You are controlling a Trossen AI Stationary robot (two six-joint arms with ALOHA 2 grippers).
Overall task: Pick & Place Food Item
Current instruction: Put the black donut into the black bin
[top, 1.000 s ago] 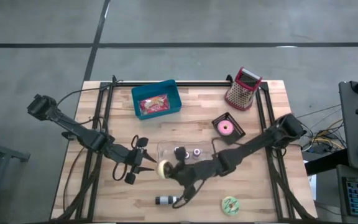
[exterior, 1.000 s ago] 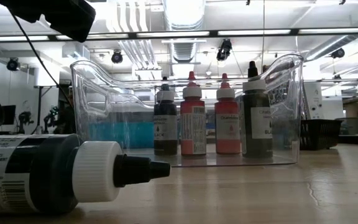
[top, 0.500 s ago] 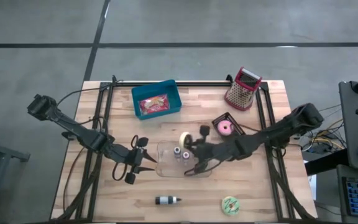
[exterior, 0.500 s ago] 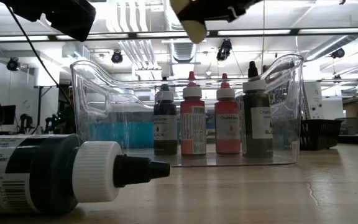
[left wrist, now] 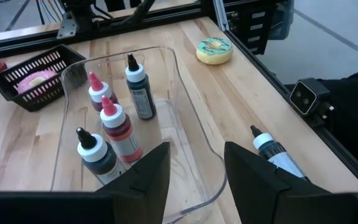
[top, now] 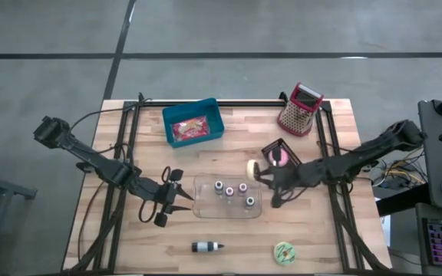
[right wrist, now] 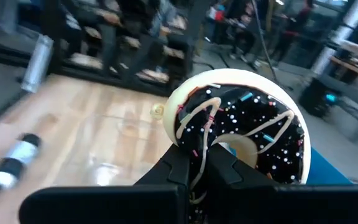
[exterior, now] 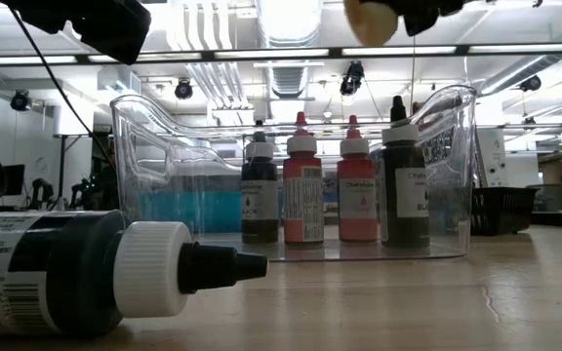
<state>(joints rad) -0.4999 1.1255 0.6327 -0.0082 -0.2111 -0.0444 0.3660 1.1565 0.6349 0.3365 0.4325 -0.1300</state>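
While pinched, chocolate-iced donut [right wrist: 238, 127] shows sprinkles.

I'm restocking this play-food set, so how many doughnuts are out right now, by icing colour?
Chocolate doughnut, clamped in the right gripper: 1
Pink doughnut in the black basket: 1
Green doughnut on the table: 1
Total: 3

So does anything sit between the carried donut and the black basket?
Nothing visible does. The right hand holds the chocolate donut in the air beside the black basket, which already holds a pink donut.
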